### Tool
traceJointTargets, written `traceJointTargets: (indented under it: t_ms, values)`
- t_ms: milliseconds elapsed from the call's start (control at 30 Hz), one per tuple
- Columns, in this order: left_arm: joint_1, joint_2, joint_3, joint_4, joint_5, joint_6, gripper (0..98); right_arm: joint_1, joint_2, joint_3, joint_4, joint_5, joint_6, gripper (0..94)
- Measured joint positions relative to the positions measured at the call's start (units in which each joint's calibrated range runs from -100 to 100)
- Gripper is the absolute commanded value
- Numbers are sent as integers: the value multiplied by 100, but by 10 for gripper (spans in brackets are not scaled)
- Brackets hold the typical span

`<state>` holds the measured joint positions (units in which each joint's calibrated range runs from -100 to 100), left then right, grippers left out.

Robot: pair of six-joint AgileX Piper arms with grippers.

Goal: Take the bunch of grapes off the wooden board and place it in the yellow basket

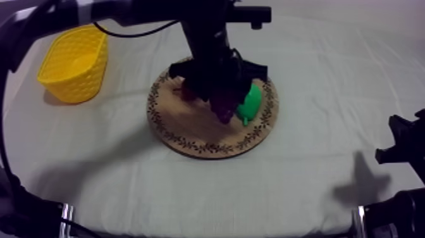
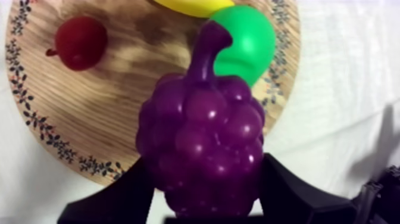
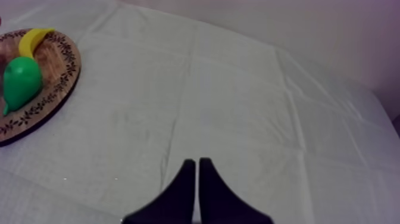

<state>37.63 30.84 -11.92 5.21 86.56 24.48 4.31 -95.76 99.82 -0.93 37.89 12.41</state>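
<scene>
My left gripper [image 1: 222,101] hangs over the round wooden board [image 1: 190,130], shut on the purple bunch of grapes [image 2: 202,149], which is lifted above the board with its stem pointing away. The black fingers [image 2: 291,190] press on both sides of the bunch. On the board lie a green pear [image 2: 247,39], a small red fruit [image 2: 80,42] and a yellow banana [image 2: 190,6]. The yellow basket [image 1: 76,63] stands at the far left of the table. My right gripper [image 3: 197,190] rests low at the right, its fingers together as a narrow wedge over bare cloth.
The board [image 3: 50,89] with the pear [image 3: 21,83] and banana [image 3: 34,39] lies well off to the side of my right gripper. Grey-white cloth [image 1: 316,177] spreads between the board and the table's front and right edges.
</scene>
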Motion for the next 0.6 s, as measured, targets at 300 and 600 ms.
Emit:
traceJointTargets:
  t_ms: [300, 600]
  values:
    - [-113, -925, 246, -31, 111, -60, 458, 0, 0, 0, 0, 0, 0, 3]
    - [-385, -1558, 678, -120, 162, -199, 460, 0, 0, 0, 0, 0, 0, 3]
